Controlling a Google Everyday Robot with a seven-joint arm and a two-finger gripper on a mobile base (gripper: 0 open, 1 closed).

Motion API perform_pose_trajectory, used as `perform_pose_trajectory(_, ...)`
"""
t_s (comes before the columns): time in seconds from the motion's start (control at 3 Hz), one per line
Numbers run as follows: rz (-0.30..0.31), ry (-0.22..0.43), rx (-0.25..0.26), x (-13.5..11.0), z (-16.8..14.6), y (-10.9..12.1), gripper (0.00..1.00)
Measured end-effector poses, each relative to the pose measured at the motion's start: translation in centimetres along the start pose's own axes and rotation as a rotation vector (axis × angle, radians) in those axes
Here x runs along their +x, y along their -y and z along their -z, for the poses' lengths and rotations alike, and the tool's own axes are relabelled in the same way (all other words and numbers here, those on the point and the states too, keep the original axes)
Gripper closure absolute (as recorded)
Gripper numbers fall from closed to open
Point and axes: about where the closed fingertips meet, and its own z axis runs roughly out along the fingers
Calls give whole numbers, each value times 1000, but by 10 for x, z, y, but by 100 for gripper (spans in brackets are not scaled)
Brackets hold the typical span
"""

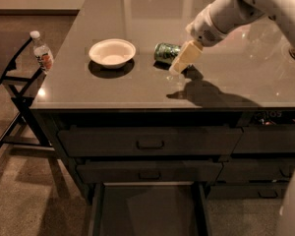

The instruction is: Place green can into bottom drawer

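The green can point(165, 52) lies on its side on the grey counter point(137, 90), right of a white bowl point(112, 52). My gripper point(181, 63) hangs from the white arm coming in from the upper right, its cream fingers point(185, 57) pointing down-left, right next to the can's right end and partly covering it. The bottom drawer point(148, 212) is pulled open below the counter, its flat dark inside showing.
Two shut drawers with small handles point(150, 144) sit above the open one. Narrower drawers point(268, 142) stand at the right. A clear water bottle point(42, 51) with a white cap stands on a dark frame left of the counter.
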Motion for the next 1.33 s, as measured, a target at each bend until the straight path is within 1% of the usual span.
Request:
perform_pose_trajectory(0.67,-35,-1,-38,2,-37,2,0)
perform_pose_trajectory(1.0,-38,-1,-41,2,-39,2,12)
perform_pose_trajectory(1.33,-38,-1,-41,2,-40,2,32)
